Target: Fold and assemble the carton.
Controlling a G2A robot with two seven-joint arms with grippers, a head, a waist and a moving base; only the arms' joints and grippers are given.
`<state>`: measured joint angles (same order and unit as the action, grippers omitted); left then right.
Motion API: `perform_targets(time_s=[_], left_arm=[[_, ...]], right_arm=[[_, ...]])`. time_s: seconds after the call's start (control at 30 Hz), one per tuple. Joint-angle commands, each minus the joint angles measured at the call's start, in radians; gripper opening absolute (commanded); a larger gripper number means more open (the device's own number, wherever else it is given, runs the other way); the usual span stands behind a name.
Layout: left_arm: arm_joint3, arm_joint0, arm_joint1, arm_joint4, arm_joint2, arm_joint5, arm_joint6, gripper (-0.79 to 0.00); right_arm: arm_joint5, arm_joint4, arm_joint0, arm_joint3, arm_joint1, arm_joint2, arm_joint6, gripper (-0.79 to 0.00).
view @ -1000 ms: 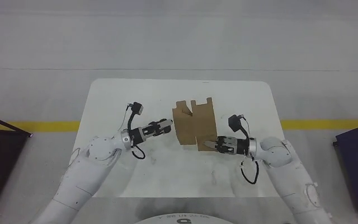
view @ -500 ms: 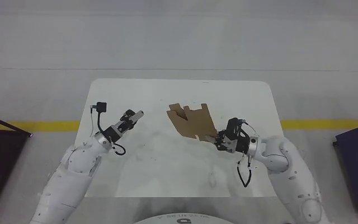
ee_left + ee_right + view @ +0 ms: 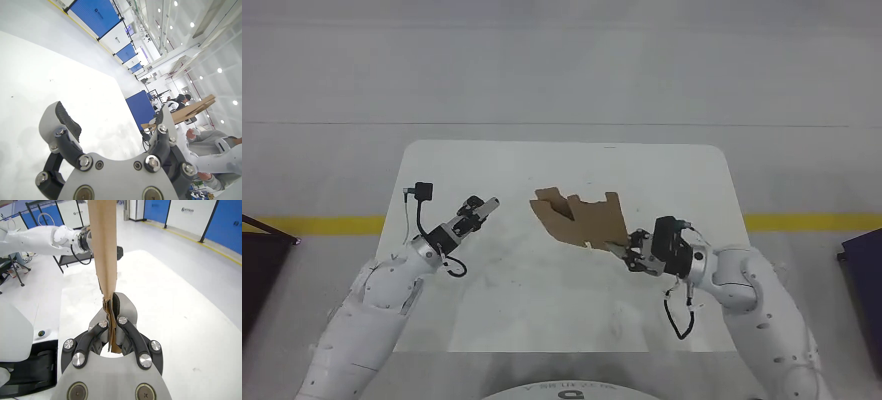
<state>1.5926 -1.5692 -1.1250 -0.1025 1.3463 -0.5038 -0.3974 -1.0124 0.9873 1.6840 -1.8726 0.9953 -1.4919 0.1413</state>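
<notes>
The brown carton (image 3: 579, 220) is a flattened cardboard piece with flaps, held tilted above the middle of the white table (image 3: 662, 170). My right gripper (image 3: 628, 251) is shut on the carton's near right corner; in the right wrist view the cardboard (image 3: 103, 247) rises edge-on from between the fingers (image 3: 116, 306). My left gripper (image 3: 486, 206) is open over the left part of the table, well apart from the carton, with nothing between its fingers (image 3: 66, 121). From the left wrist view the carton (image 3: 192, 111) appears farther off.
The white table's surface (image 3: 56, 79) is bare around the left gripper. Floor with a yellow line (image 3: 312, 225) lies beyond the table's sides. Blue partition panels (image 3: 223, 220) stand in the room behind.
The left gripper let go of the carton and drew back to the left. The right gripper, still shut on the carton, has lifted and tilted it; it leans more to the left now.
</notes>
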Motion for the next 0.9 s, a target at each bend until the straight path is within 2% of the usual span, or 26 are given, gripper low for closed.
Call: perform_targets(time_s=[0.0,0.27,0.47,0.6,0.67,0.87], left_arm=[[0.000,0.000,0.000,0.000,0.000,0.000,0.000,0.000],[0.000,0.000,0.000,0.000,0.000,0.000,0.000,0.000],[0.000,0.000,0.000,0.000,0.000,0.000,0.000,0.000],[0.000,0.000,0.000,0.000,0.000,0.000,0.000,0.000],[0.000,0.000,0.000,0.000,0.000,0.000,0.000,0.000],[0.012,0.001,0.000,-0.009,0.000,0.007,0.007,0.000]], right_arm=[[0.000,0.082,0.022,-0.016,-0.009,-0.002,-0.133,-0.785],[0.000,0.486,0.069,-0.019,-0.067,-0.013,-0.541,-0.785],[0.000,0.656,0.086,-0.008,-0.091,-0.026,-0.711,-0.785],[0.016,0.666,0.098,0.019,-0.095,-0.023,-0.737,-0.785],[0.037,0.617,0.103,0.044,-0.092,-0.021,-0.700,-0.785],[0.111,0.365,0.090,0.100,-0.078,0.002,-0.470,-0.785]])
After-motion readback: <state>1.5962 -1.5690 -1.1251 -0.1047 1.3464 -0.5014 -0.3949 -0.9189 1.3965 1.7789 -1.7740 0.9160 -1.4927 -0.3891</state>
